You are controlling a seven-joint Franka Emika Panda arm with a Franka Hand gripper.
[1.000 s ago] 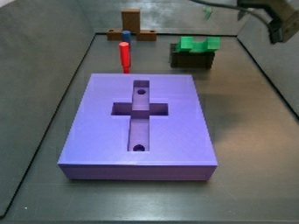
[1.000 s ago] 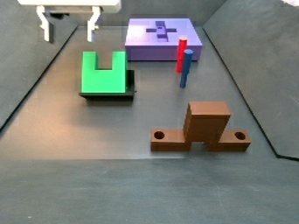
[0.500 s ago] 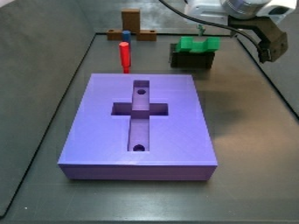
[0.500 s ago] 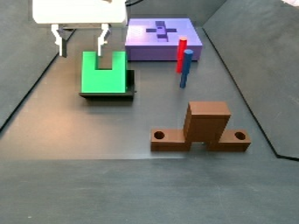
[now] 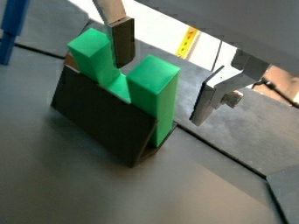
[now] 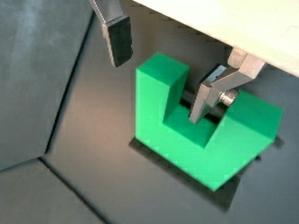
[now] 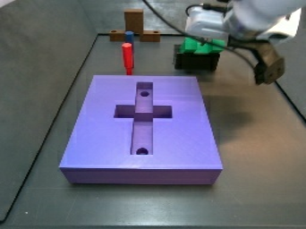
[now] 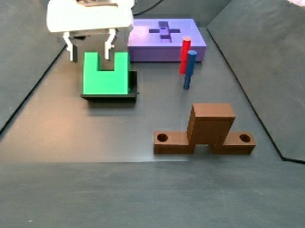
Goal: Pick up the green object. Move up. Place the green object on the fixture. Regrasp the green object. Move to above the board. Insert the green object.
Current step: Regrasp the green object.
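The green object (image 8: pixel 103 80) is a U-shaped block lying on the dark fixture (image 8: pixel 132 89); it also shows in a side view (image 7: pixel 195 46) on the fixture (image 7: pixel 191 62). My gripper (image 8: pixel 92 52) is open, low over the green object's notched end. In both wrist views the fingers straddle one arm of the U (image 5: pixel 149 83) (image 6: pixel 156 80): one finger (image 6: pixel 207 94) stands in the notch, the other finger (image 6: pixel 117 39) outside, both apart from the green surface. The gripper (image 5: pixel 163 70) (image 6: pixel 163 66) holds nothing. The purple board (image 7: pixel 143 125) lies flat with its cross recess.
A slim red peg (image 7: pixel 127 57) stands upright by the board's far edge. A brown wooden piece (image 8: pixel 211 127) stands on the floor. Dark walls bound the floor. The arm (image 7: pixel 245 18) hangs over the fixture's corner.
The gripper has moved over the green object and come down, so its open fingers now straddle one arm of the U. The green object, board and peg have not moved.
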